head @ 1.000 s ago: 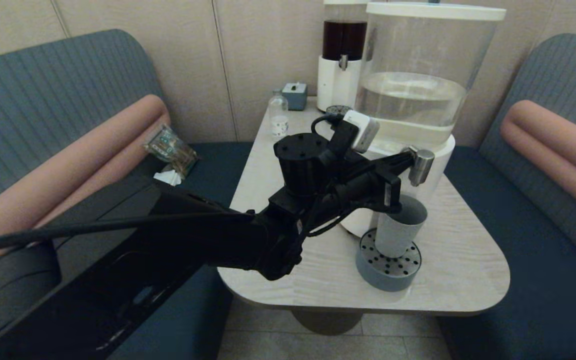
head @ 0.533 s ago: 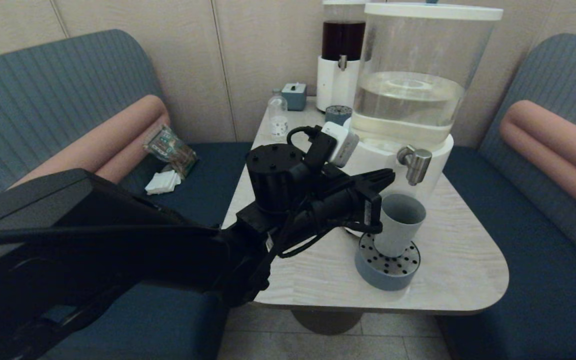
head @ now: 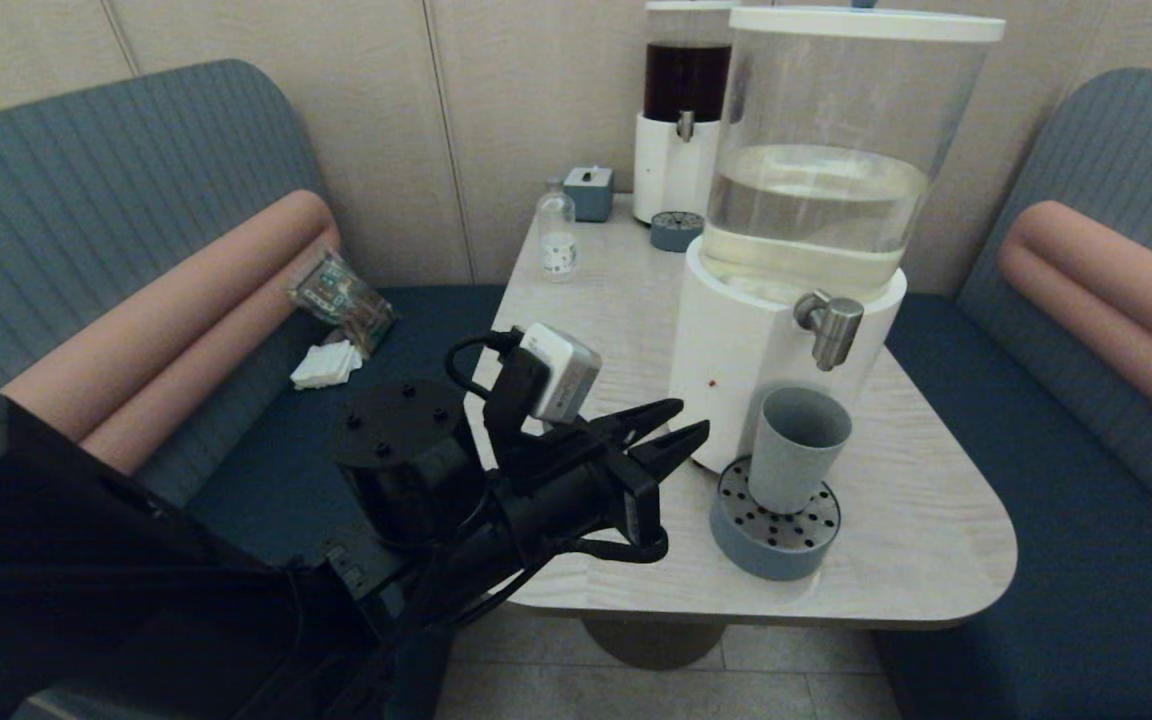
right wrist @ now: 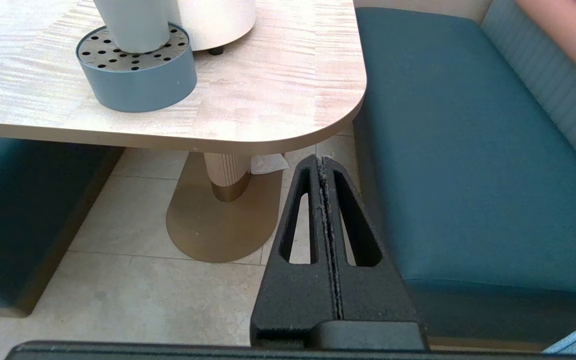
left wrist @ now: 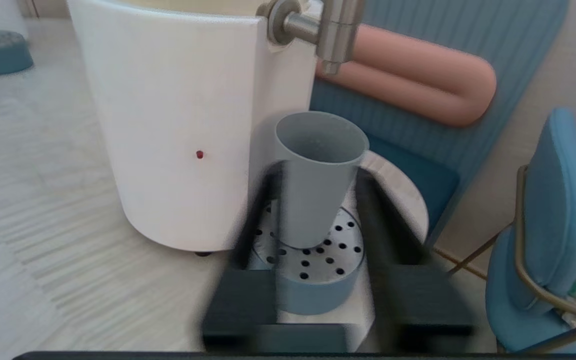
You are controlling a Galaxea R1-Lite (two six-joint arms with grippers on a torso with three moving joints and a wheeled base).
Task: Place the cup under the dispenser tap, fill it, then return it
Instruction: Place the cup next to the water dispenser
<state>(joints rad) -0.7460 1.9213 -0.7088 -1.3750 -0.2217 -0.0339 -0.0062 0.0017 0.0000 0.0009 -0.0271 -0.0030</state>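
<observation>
The grey-blue cup [head: 801, 448] stands upright on the round perforated drip tray [head: 776, 530], right under the brushed-steel dispenser tap [head: 829, 325] of the white-based dispenser [head: 736, 350]. My left gripper [head: 688, 418] hovers open and empty over the table, left of the cup and apart from it. In the left wrist view its fingers [left wrist: 258, 220] frame the cup [left wrist: 318, 175], the tray [left wrist: 318, 260] and the tap [left wrist: 335, 35] from a short distance. My right gripper [right wrist: 324, 161] is parked shut in front of the table, beside the right bench seat.
At the table's back stand a dark-red-liquid dispenser [head: 686, 110], a small drip tray [head: 677, 230], a clear bottle [head: 557, 238] and a grey box [head: 589, 190]. A snack packet [head: 341, 300] and tissue [head: 326, 365] lie on the left bench. A blue chair [left wrist: 558, 225] stands beyond the table.
My left gripper has drawn back from the tap and the cup, moving left, down and toward me. The cup has stayed on the drip tray.
</observation>
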